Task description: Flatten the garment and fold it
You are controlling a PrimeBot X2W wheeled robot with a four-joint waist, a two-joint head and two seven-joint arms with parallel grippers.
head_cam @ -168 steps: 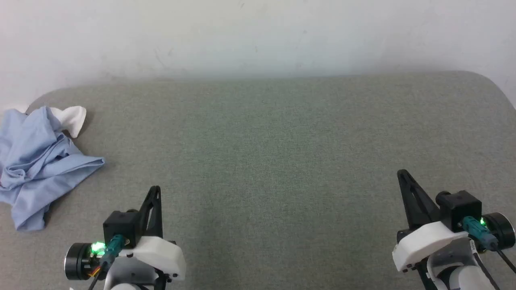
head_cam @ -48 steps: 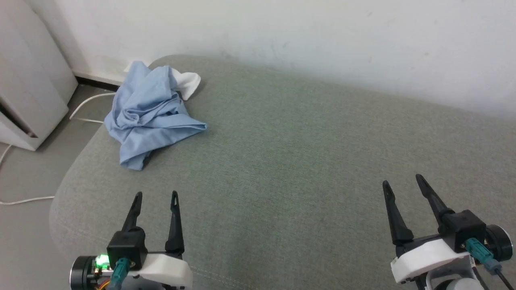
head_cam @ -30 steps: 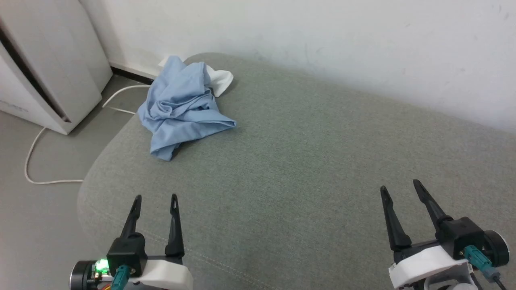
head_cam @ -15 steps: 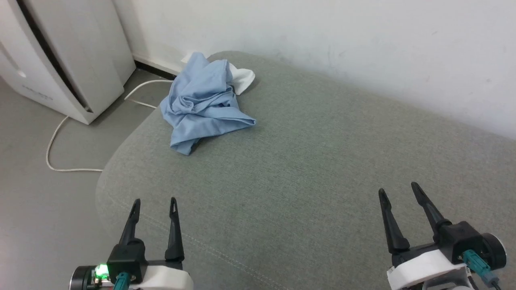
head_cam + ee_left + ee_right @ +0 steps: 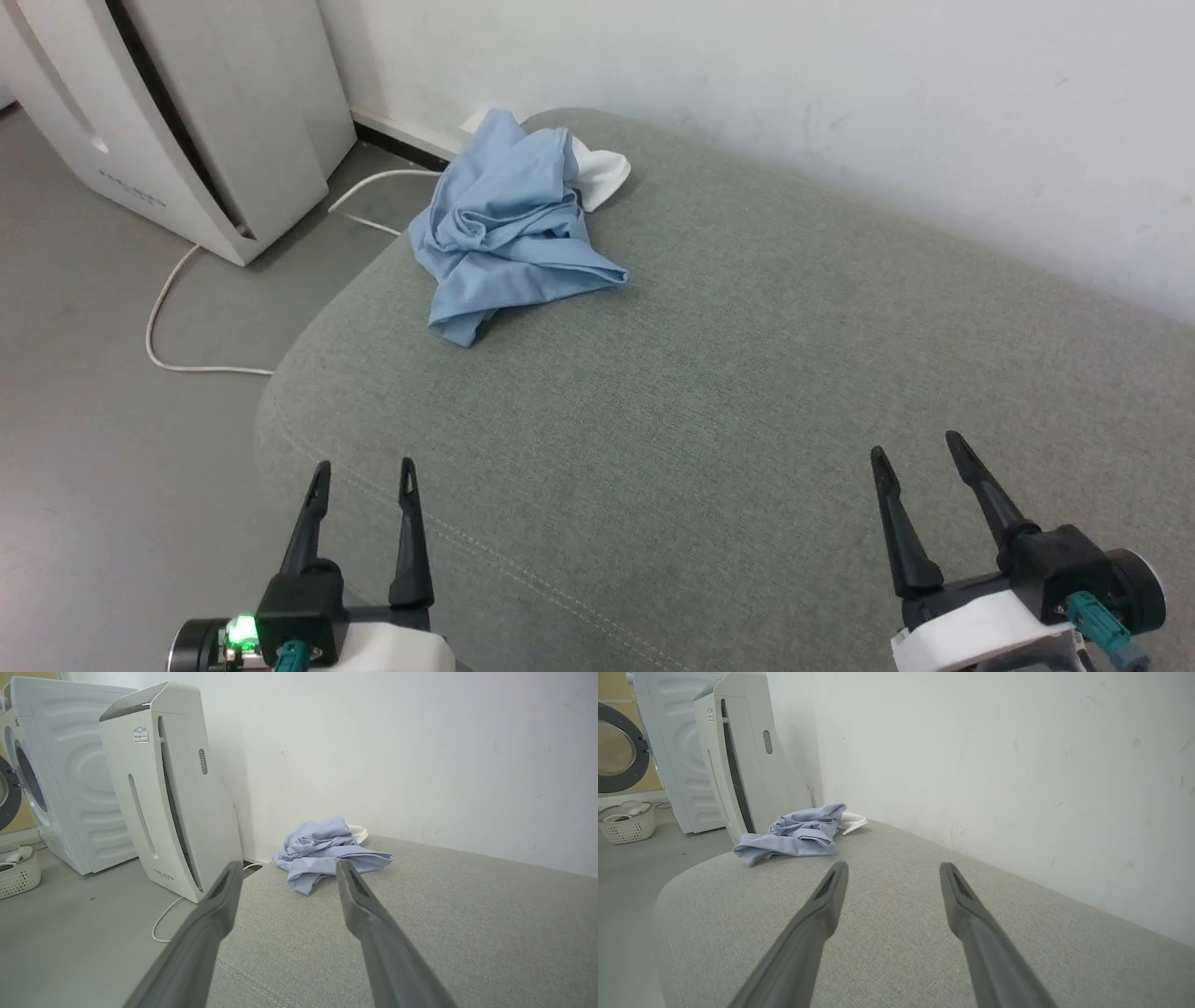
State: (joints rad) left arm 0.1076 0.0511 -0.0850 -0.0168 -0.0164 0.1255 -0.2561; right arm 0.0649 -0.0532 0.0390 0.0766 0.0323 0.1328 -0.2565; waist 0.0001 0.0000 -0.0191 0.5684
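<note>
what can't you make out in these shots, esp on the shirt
- Garment, head view: bunched in a heap, so its front, sleeves and hem are buried in its own folds.
- White appliance, left wrist view: sticker and lettering too small to read.
- Basket, left wrist view: cut off by the left edge; contents unclear.

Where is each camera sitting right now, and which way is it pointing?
Head view: on the head, looking forward and down over the grey cushion at the crumpled garment at its far left corner; left gripper and right gripper at the bottom, both open.
Left wrist view: on the left wrist, looking along its fingers at the garment, white appliance beside it.
Right wrist view: on the right wrist, looking along its fingers across the cushion toward the garment.
Shared: all three show the garment.
</note>
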